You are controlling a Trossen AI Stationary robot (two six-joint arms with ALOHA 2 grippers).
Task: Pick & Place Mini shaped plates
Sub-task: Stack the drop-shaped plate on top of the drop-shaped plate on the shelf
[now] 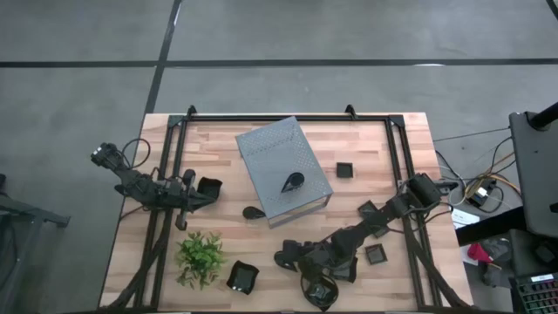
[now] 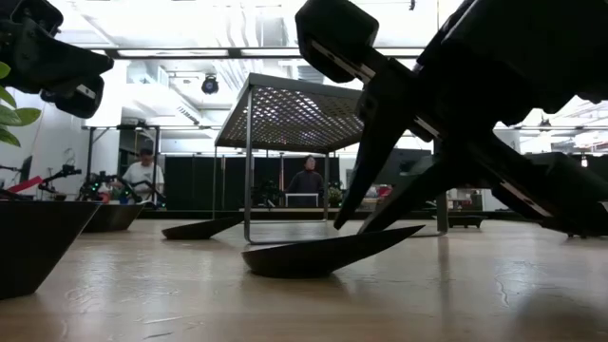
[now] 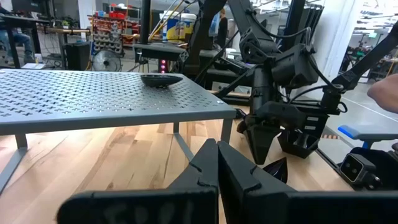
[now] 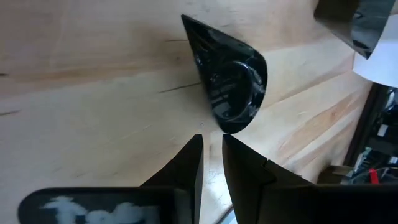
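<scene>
Mini shaped plates are scattered over the wooden surface [image 1: 131, 262]. 1 teardrop plate [image 4: 231, 92] lies on the surface just ahead of the right claw [image 4: 212, 146], at the near edge in the high view [image 1: 319, 291]. The right claw's 2 fingers are seen nearly together, with only a thin slit between them and nothing held; their tips are just short of the plate's rounded end and not touching it. In the low view the same plate [image 2: 328, 255] rests tilted, its pointed end raised off the wood.

Another teardrop plate [image 1: 292, 182] sits on top of the grey perforated box [image 1: 283, 166], and a third [image 1: 254, 212] lies beside the box. Square plates [image 1: 241, 276] are seen to the right [image 1: 344, 170] [image 1: 376, 254] and near the plant. The green plant [image 1: 200, 255] stands at the near left.

The left claw [image 1: 196, 194] waits at the left, next to a square plate [image 1: 209, 187]; its fingers are pressed together and empty.

A risk is judged here: with the fingers so narrow, the glossy, tilted plate could be pushed or spun away instead of gripped, and it lies close to the surface's edge.
</scene>
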